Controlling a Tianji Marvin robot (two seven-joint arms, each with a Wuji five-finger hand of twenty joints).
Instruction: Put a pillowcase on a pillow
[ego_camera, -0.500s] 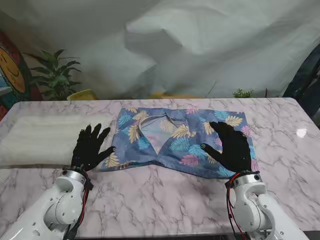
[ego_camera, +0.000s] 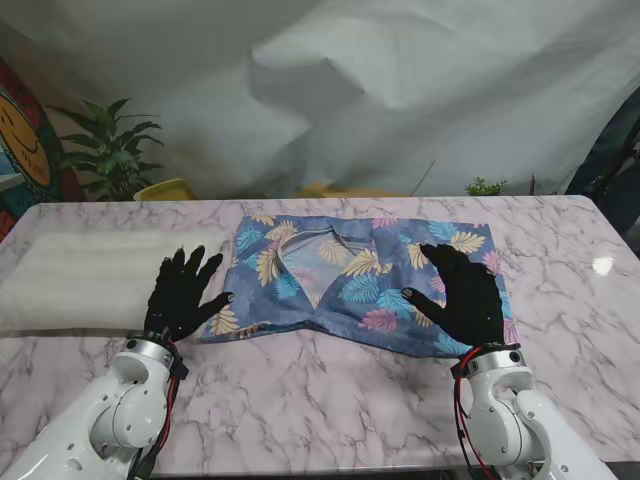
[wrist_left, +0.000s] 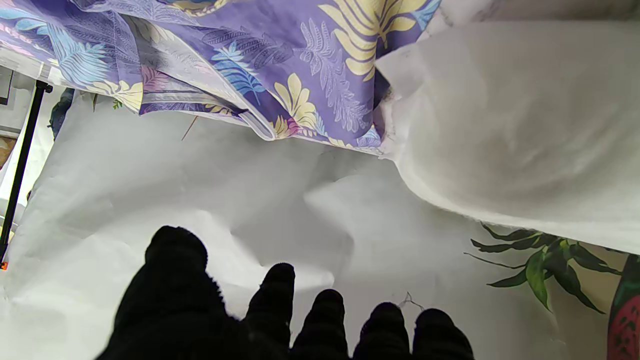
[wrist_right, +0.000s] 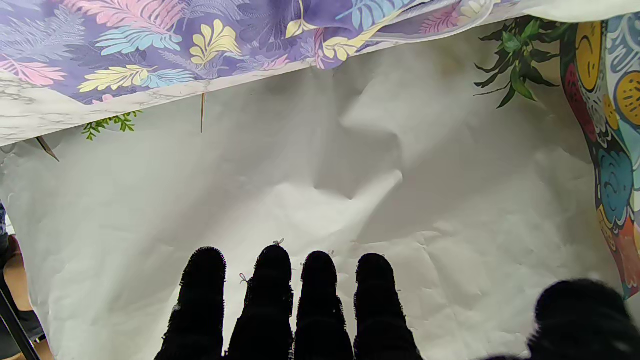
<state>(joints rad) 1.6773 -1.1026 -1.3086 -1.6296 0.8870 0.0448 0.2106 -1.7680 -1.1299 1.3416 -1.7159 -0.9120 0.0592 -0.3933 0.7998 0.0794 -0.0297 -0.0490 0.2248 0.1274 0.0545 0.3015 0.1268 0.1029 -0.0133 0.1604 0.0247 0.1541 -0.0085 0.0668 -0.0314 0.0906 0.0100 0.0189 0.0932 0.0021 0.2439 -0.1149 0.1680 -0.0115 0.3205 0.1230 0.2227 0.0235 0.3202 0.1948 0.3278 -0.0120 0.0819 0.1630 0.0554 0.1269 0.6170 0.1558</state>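
Observation:
A blue-purple pillowcase (ego_camera: 350, 280) with a leaf print lies flat across the middle of the marble table, its opening gaping near its left part. The white pillow (ego_camera: 90, 275) lies to its left. My left hand (ego_camera: 180, 295), in a black glove, hovers open with fingers spread between pillow and pillowcase, at the pillowcase's near left corner. My right hand (ego_camera: 465, 295) is open over the pillowcase's near right part. The left wrist view shows pillowcase (wrist_left: 280, 65), pillow (wrist_left: 510, 130) and fingertips (wrist_left: 280, 300); the right wrist view shows pillowcase (wrist_right: 165, 40) and straight fingers (wrist_right: 320, 300).
The marble table (ego_camera: 330, 400) stretches bare toward me. A crumpled white backdrop (ego_camera: 400, 100) hangs behind the table. A potted plant (ego_camera: 110, 150) and a painted panel (ego_camera: 25, 130) stand at the far left, beyond the table edge.

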